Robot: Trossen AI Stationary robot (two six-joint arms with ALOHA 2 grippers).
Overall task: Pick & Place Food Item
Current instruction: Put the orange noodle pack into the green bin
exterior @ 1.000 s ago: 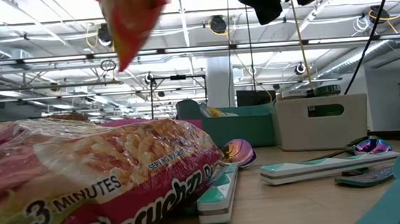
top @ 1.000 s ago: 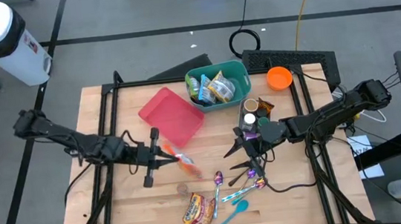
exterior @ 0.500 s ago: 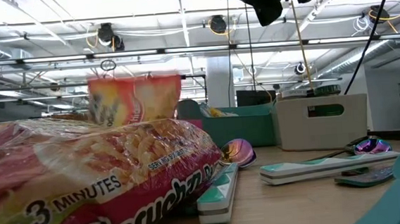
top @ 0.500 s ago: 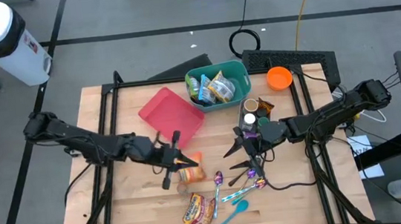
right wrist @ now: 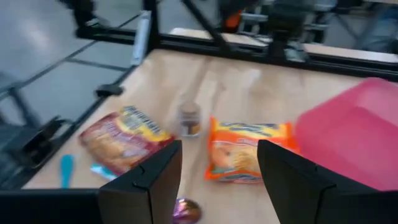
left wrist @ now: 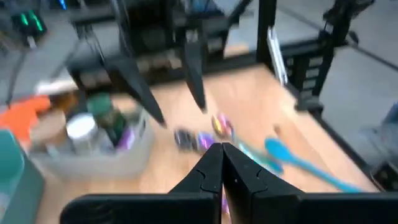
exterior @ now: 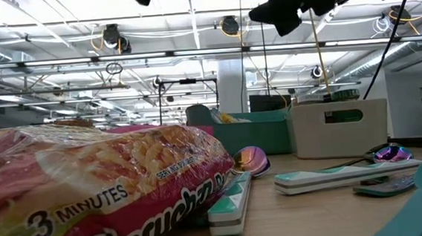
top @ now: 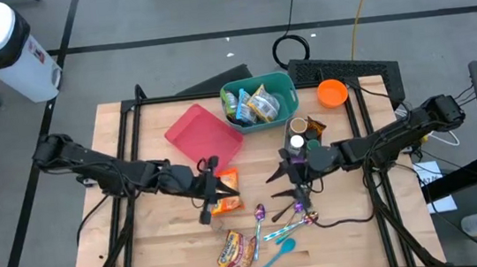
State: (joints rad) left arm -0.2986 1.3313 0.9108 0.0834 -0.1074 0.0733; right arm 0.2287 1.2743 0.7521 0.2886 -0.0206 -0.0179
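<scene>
An orange food packet (top: 226,205) (right wrist: 249,152) lies flat on the wooden table, just in front of the red tray (top: 203,137). My left gripper (top: 229,187) (left wrist: 222,150) hovers above the packet, shut, with nothing between its fingers. A pink noodle packet (top: 236,251) (exterior: 90,193) lies near the table's front edge. My right gripper (top: 286,189) (right wrist: 219,180) stands open at the table's middle, above the spoons, facing the orange packet and holding nothing.
A teal basket (top: 259,100) with packets stands at the back. To the right are a pale bin of bottles (top: 306,140) and an orange bowl (top: 332,93). A small brown jar (top: 219,224), several shiny spoons (top: 288,226) and a blue spoon (top: 280,254) lie near the front.
My left gripper has moved toward the table's right edge and tipped its fingers up toward level. The orange packet that hung below its fingers has dropped out of them. It now lies flat on the table beside the red tray.
</scene>
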